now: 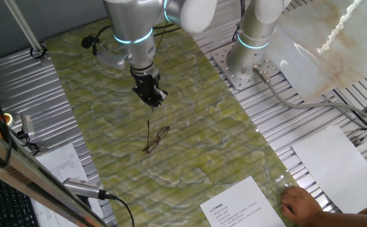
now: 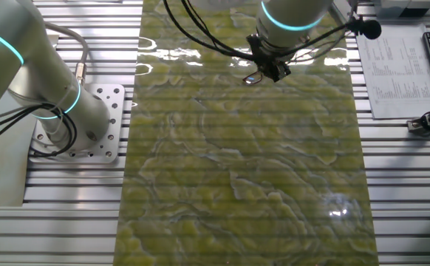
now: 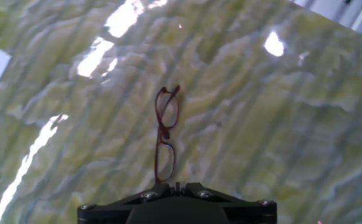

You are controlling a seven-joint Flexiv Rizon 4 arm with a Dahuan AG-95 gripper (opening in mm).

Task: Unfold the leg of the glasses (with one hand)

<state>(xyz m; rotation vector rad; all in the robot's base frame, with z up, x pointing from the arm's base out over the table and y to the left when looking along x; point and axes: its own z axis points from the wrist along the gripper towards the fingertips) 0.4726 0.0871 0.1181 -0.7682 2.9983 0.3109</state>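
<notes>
The glasses, thin reddish-brown wire frame with clear lenses, lie on the green marbled mat; one thin leg sticks out toward the arm. In the hand view the glasses lie lengthwise just ahead of the fingertips, apart from them. My gripper, the black hand on the silver arm, hovers above and behind the glasses, its fingers together with nothing between them. In the hand view the gripper shows only its tips at the bottom edge. From the other side the gripper hides most of the glasses.
A second arm's base stands at the mat's far right. A person's hand rests near a printed sheet at the mat's near end. Cables with a black knob-like end hang from my arm's wrist.
</notes>
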